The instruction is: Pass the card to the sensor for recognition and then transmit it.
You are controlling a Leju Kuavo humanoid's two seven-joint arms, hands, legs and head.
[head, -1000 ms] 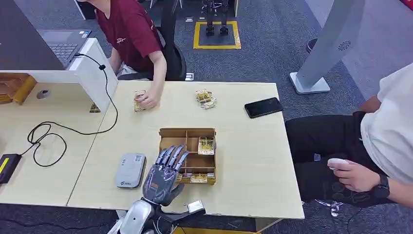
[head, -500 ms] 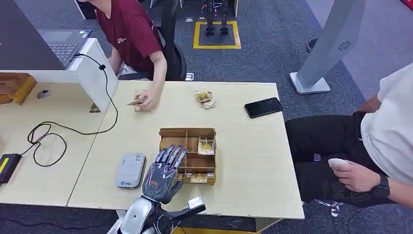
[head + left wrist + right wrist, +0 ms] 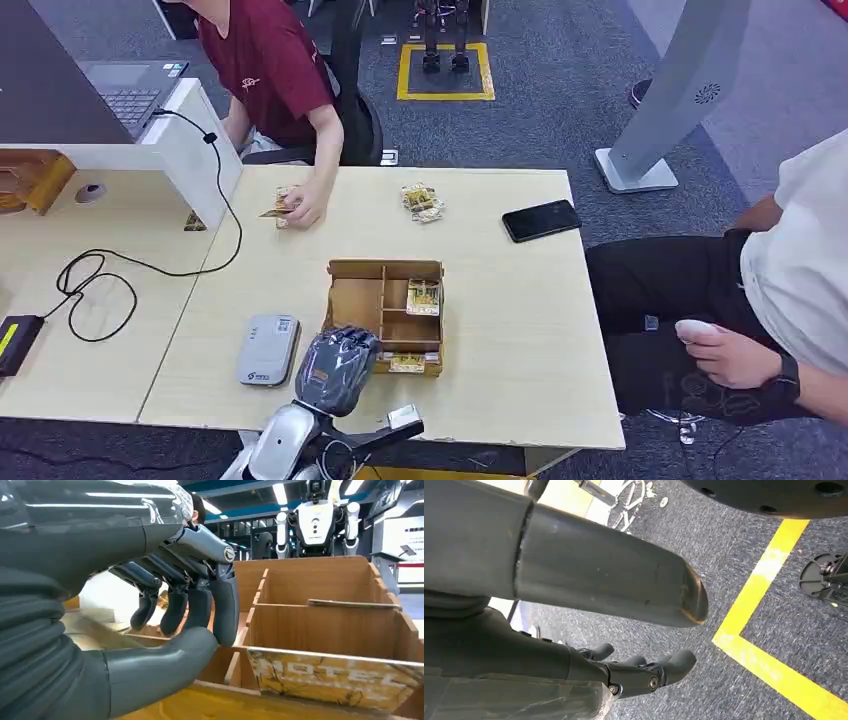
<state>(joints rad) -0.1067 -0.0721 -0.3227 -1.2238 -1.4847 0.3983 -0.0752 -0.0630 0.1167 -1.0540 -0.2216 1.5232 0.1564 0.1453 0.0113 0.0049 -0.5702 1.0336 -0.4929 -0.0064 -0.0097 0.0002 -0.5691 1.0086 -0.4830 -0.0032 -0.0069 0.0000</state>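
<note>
Just beside the card (image 3: 330,677) in the box's (image 3: 355,296) front compartment, empty left robot hand (image 3: 338,368), fingers curled down.

The counter (image 3: 520,330) is pale beige wood. Near its front edge stands a brown cardboard box (image 3: 386,316) with cards printed in yellow and white with dark marks, and the card (image 3: 330,677) at the front shows faded pale letters. The left robot hand (image 3: 335,368) is dark grey with a silver arm. The sensor (image 3: 268,350) is light grey. Toward the far right corner lies a black phone (image 3: 541,220). The floor (image 3: 774,610) is grey carpet with a yellow line.
</note>
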